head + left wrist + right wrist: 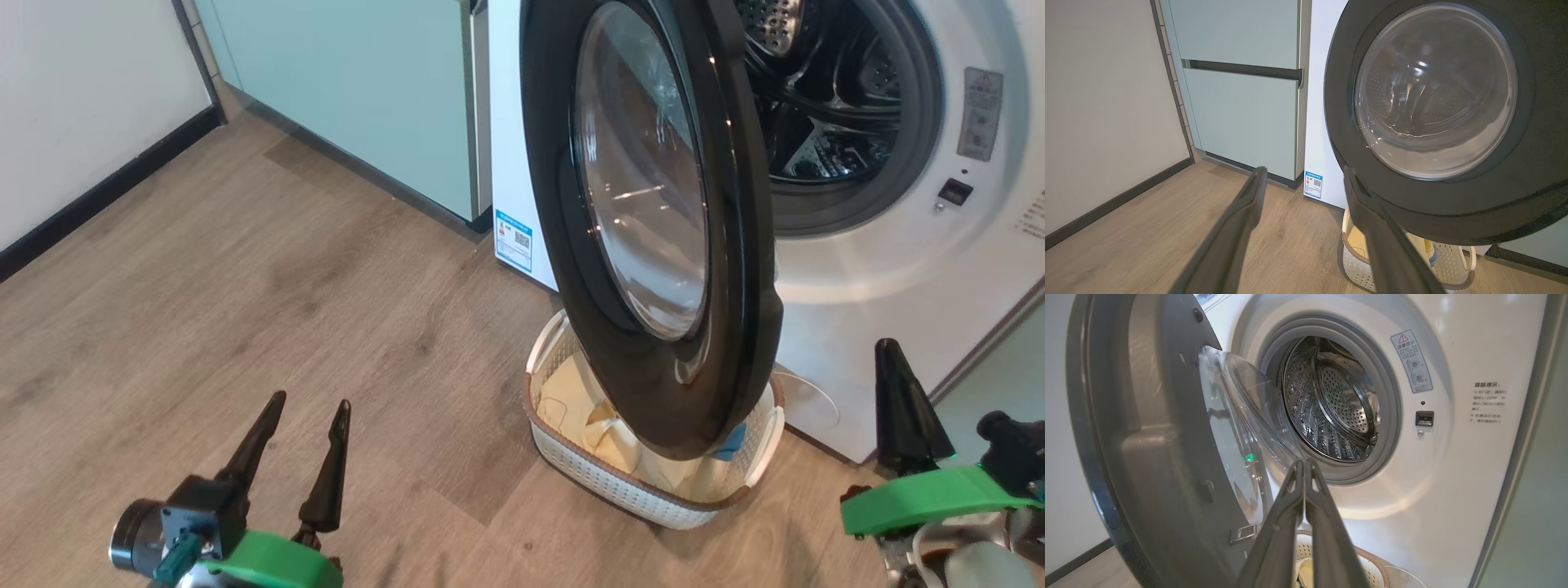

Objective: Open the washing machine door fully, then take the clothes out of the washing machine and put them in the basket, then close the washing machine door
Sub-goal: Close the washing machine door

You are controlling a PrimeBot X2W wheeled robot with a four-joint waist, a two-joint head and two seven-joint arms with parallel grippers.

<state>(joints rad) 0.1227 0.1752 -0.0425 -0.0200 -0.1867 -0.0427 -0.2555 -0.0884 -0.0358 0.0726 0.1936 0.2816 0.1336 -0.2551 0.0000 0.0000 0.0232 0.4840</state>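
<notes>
Head view: door stood partly open above basket, clothes in basket; left gripper spread, empty; right gripper clenched, empty.
Left wrist view: left gripper near door front, apart from it.
Right wrist view: right gripper pressed together, pointed at washer drum; basket below.

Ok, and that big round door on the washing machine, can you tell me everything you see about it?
The washing machine door is big and round, glossy black outside, with a bulging clear glass bowl in the middle. Its inner face looks like grey plastic and carries a small metal catch. It is swung open, sticking out from the white washing machine and hanging over the basket.
</notes>
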